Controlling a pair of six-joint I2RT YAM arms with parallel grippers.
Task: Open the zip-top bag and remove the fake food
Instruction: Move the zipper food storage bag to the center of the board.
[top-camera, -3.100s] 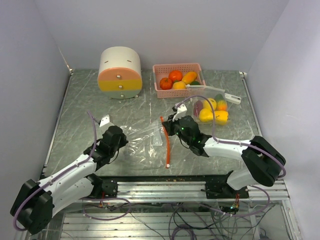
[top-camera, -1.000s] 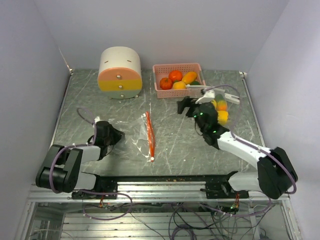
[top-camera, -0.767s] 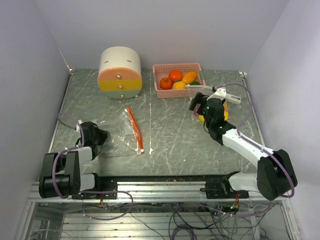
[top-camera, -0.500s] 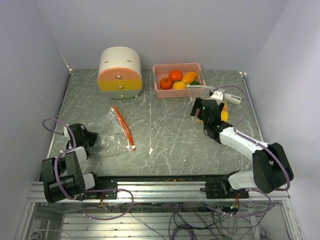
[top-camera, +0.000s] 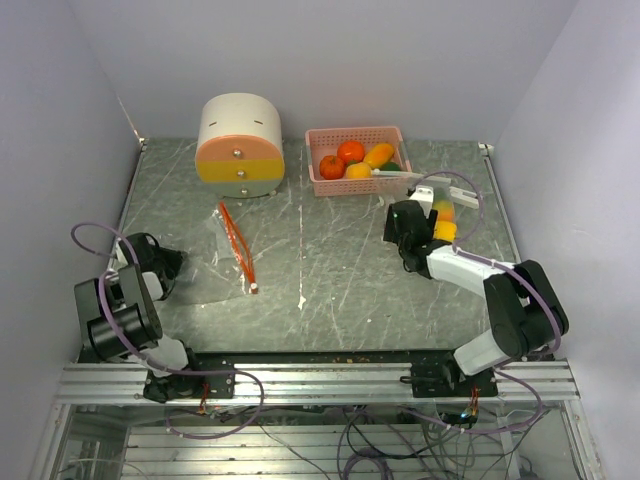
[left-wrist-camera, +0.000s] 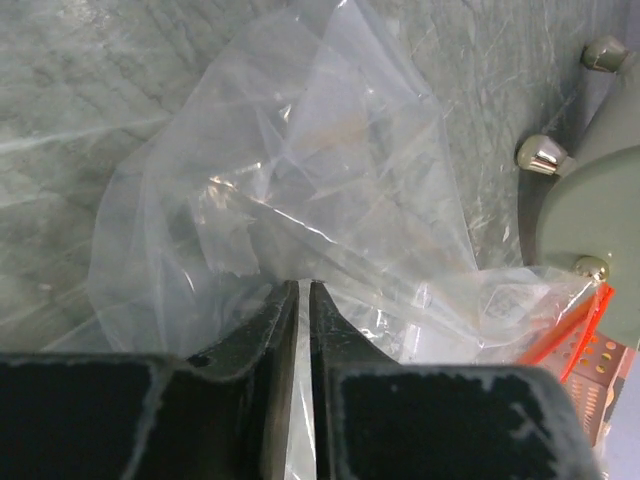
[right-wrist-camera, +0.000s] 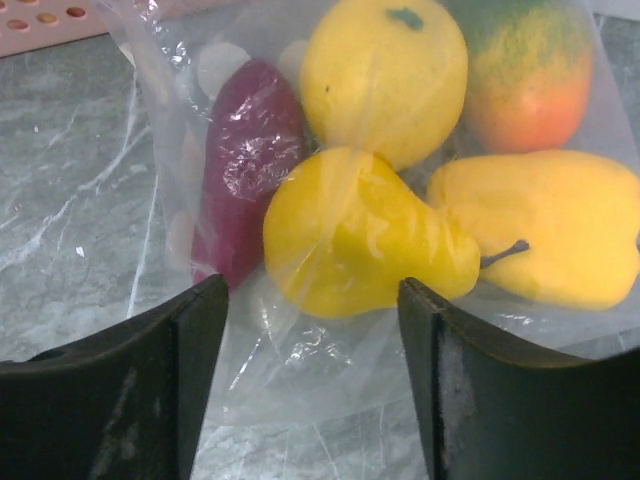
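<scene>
A clear zip-top bag (right-wrist-camera: 300, 370) lies at the back right and holds the fake food: a yellow pear (right-wrist-camera: 360, 235), a purple piece (right-wrist-camera: 245, 165), a round yellow fruit (right-wrist-camera: 385, 70), a green-orange mango (right-wrist-camera: 525, 70) and a yellow pepper (right-wrist-camera: 545, 225). My right gripper (right-wrist-camera: 312, 290) (top-camera: 410, 222) stands open, one finger on each side of the bag's near end, just short of the pear. At the far left my left gripper (left-wrist-camera: 303, 283) (top-camera: 170, 263) is shut on the film of a second, empty clear bag (top-camera: 215, 262) with an orange zip strip (top-camera: 236, 245).
A pink basket (top-camera: 392, 133) with orange, red and yellow fruit stands at the back centre. The round cream, orange and yellow drawer box (top-camera: 240, 145) is at the back left, just beyond the empty bag. Side walls close in the table.
My left arm has drawn back to the left, dragging the empty bag with it. The right gripper has moved to the filled bag and its jaws have opened.
</scene>
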